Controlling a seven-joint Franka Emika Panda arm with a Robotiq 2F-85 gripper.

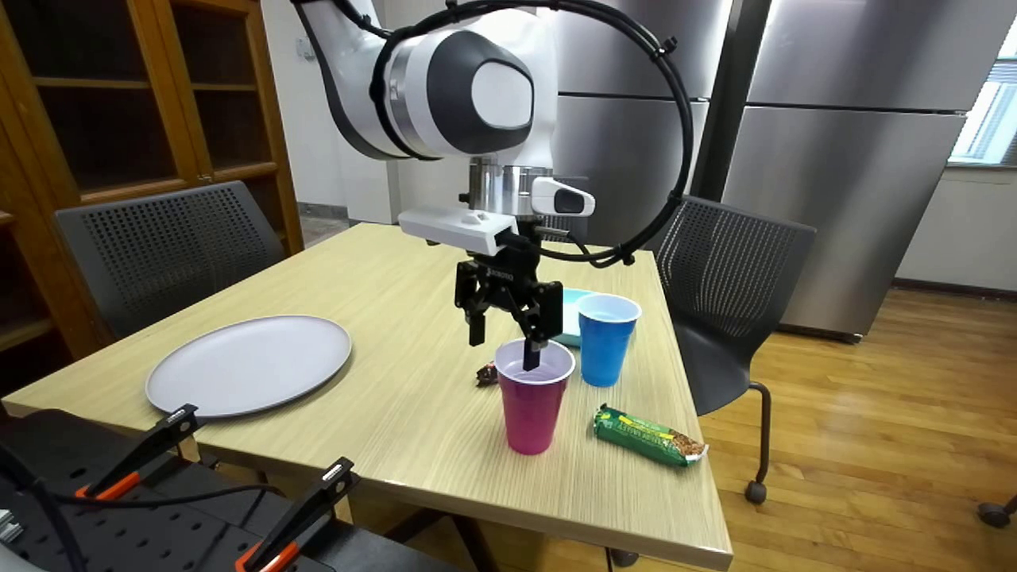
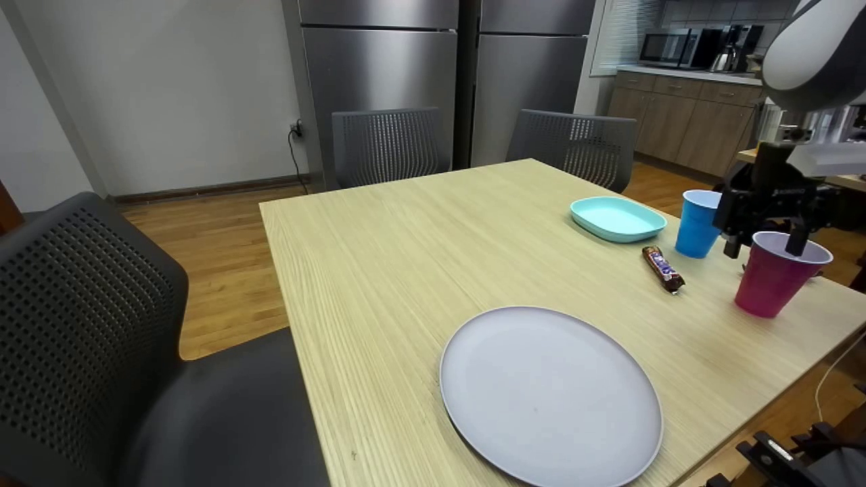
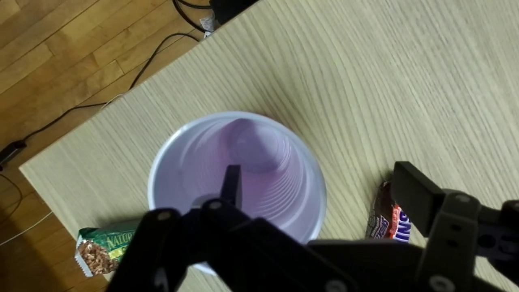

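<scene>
My gripper points down over a magenta cup that stands on the table with its pale inside facing up. In the wrist view the jaws are wide apart, and one finger reaches into the mouth of the cup. The opposite finger hangs outside, above a brown candy bar. The near wall of the cup lies between the fingers, with a gap on each side; I see no grip on it. Both exterior views show the same arrangement. Inside the cup I see only its bare bottom and ribbed wall.
A blue cup and a teal tray stand behind the magenta cup. A green snack bar lies near the table corner. A large grey plate rests farther along the table. Chairs surround it.
</scene>
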